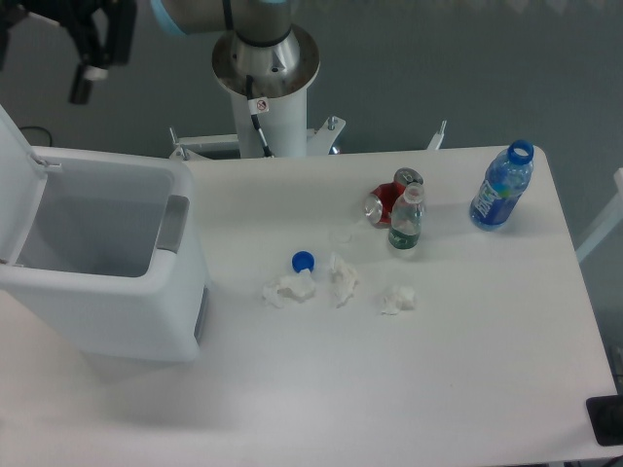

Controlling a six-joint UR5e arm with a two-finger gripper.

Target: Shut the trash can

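Observation:
The trash can (107, 292) is a big white bin on the left side of the table, with its inside showing. Its flat white lid (15, 185) stands raised at the far left, so the bin is open. A grey latch (173, 224) sits on its right rim. My gripper (39, 83) hangs high at the top left, above and behind the bin and apart from it. It is partly cut off by the frame edge. One black finger (86, 78) shows, well away from the other side, and nothing is held.
The arm's white base column (265, 68) rises behind the table (438, 389). Near the middle lie a blue cap (304, 260) and three crumpled tissues (343, 277). A red can (384, 204), a small clear bottle (405, 222) and a blue bottle (501, 190) stand farther right.

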